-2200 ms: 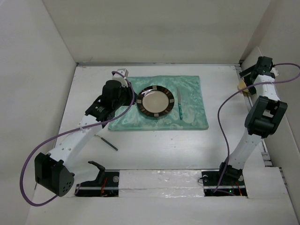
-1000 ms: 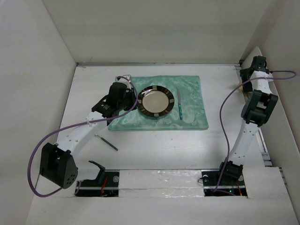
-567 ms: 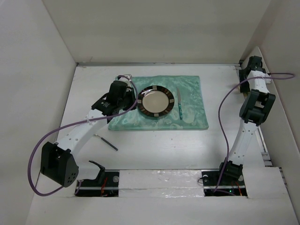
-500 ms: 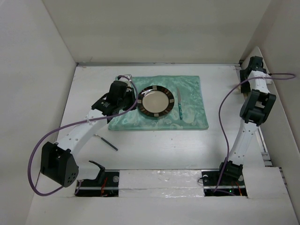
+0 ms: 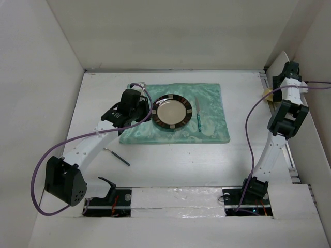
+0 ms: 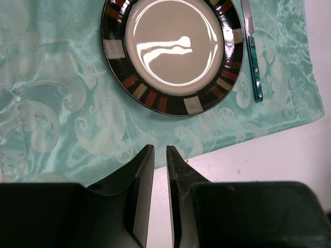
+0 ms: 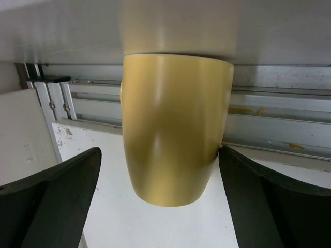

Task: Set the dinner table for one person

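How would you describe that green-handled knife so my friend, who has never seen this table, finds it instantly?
On the white table lies a shiny mint-green cloth placemat with a round dark-rimmed plate on it. The slim knife lies on the cloth just right of the plate. Unlike the thin dark utensil on bare table, it has a teal handle.

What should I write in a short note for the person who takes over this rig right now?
Left end effector: open only a slit, empty, over the placemat, left of the plate.
Right end effector: wide open around the yellow cup at the dinner table's far right edge, not closed yet.
Done: plate on the placemat, knife to its right.
To do: grip and bring the cup; probably also place the dark utensil lying off the placemat.
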Controlling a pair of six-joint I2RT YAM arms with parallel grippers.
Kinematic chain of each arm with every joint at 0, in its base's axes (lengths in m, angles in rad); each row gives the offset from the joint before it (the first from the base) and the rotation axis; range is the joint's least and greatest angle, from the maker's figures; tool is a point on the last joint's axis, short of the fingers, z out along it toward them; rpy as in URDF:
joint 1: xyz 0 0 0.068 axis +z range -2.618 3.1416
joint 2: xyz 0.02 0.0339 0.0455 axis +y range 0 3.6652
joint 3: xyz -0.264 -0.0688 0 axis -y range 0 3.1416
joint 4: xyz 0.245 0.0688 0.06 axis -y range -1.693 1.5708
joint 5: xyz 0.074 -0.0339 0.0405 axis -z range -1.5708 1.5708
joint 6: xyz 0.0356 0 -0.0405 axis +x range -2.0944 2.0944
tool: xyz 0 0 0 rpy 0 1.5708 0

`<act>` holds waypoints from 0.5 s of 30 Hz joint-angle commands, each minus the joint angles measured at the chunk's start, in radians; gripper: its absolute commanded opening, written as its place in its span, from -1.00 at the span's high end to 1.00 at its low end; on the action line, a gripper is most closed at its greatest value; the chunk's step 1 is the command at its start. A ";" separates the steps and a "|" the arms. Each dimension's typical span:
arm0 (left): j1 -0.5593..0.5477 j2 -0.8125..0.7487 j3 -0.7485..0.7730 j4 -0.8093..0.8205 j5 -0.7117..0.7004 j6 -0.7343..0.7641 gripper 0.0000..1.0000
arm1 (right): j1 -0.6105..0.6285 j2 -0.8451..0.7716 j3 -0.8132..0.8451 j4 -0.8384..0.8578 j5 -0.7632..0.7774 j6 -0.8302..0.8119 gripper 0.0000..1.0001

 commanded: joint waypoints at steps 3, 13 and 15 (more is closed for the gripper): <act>-0.001 -0.008 0.025 0.014 -0.002 0.004 0.73 | 0.001 0.041 0.022 -0.008 -0.015 -0.010 -0.99; -0.001 -0.010 0.008 0.027 -0.002 0.001 0.73 | 0.001 0.090 0.055 -0.017 -0.081 -0.044 -0.91; -0.001 -0.011 0.006 0.027 -0.003 -0.001 0.73 | 0.001 0.110 0.068 -0.023 -0.104 -0.056 -0.92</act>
